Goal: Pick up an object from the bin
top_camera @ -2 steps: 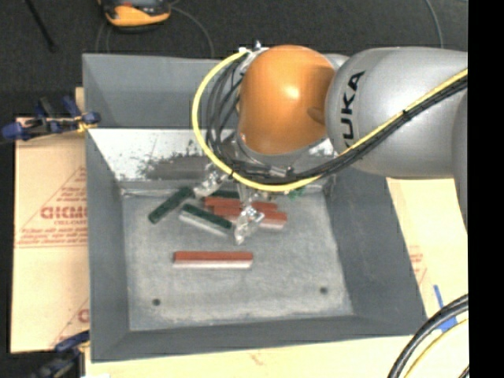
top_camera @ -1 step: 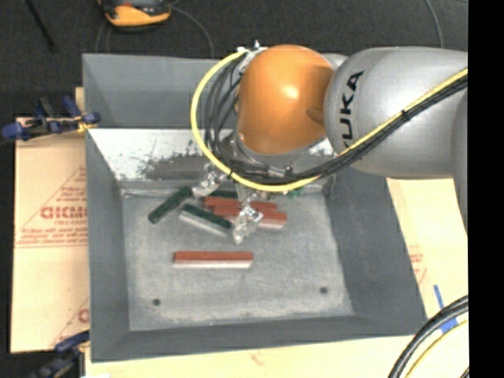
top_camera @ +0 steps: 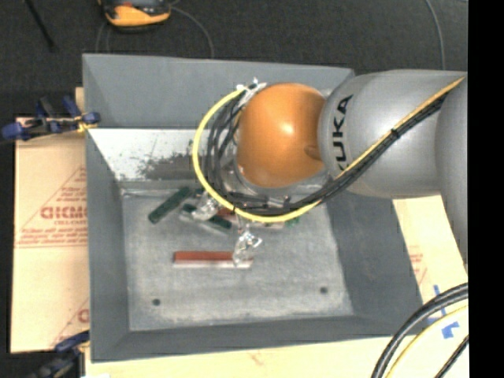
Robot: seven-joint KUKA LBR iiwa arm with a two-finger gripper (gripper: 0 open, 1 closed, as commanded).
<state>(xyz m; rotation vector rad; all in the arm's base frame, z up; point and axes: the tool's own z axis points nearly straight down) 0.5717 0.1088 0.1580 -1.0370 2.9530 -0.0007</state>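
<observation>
My gripper [top_camera: 227, 227] hangs under the orange dome near the middle of the bin, low over the floor. Its two metal fingertips [top_camera: 246, 245] stand apart, so it is open. A small dark green piece [top_camera: 221, 221] lies between the fingertips, and I cannot tell whether they touch it. A flat red-brown bar [top_camera: 201, 258] lies lengthwise just in front, its right end right by the nearer fingertip. A dark green stick [top_camera: 168, 206] lies slanted to the left of the far fingertip.
A bit of bright green [top_camera: 293, 219] peeks out under the arm's cables at the right. The arm and its dome hide the back middle of the bin. Bare floor lies along the front and the right side.
</observation>
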